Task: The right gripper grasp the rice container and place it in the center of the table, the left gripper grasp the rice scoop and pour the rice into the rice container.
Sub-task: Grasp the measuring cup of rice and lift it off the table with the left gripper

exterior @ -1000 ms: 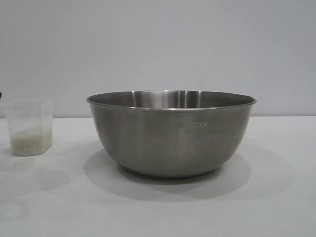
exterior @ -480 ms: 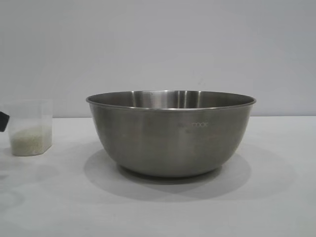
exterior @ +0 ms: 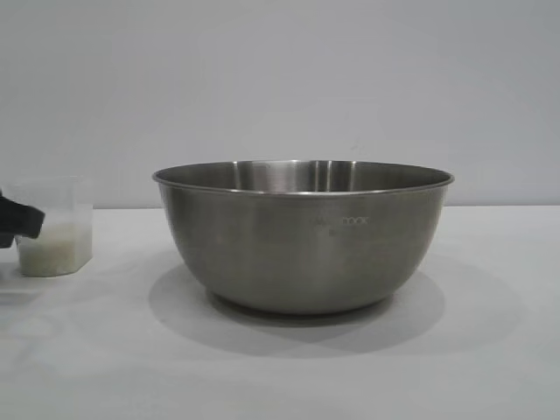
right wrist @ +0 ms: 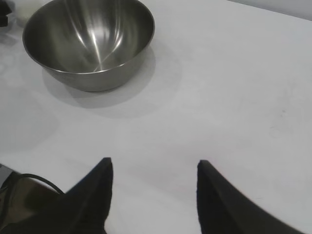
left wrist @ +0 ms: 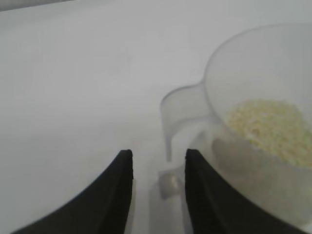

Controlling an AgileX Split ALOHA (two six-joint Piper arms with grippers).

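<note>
left gripper [left wrist: 156,168], black pointed claw, jaws spread, is straddling the handle of the frosted plastic rice scoop [exterior: 54,226] sitting left of the large steel rice container [exterior: 304,234], mid-table. right gripper [right wrist: 153,178] is hanging spread, well apart.

the steel bowl [exterior: 304,236] fills the middle of the counter [exterior: 490,350] and is the one large obstacle; bare counter lies open in front of it and off to its right. at the far left the rice scoop [exterior: 54,229] stands apart from the bowl with a clear gap between them. the left gripper [left wrist: 157,165] has its fingers parted, the scoop's handle [left wrist: 178,114] just ahead of the gap.
</note>
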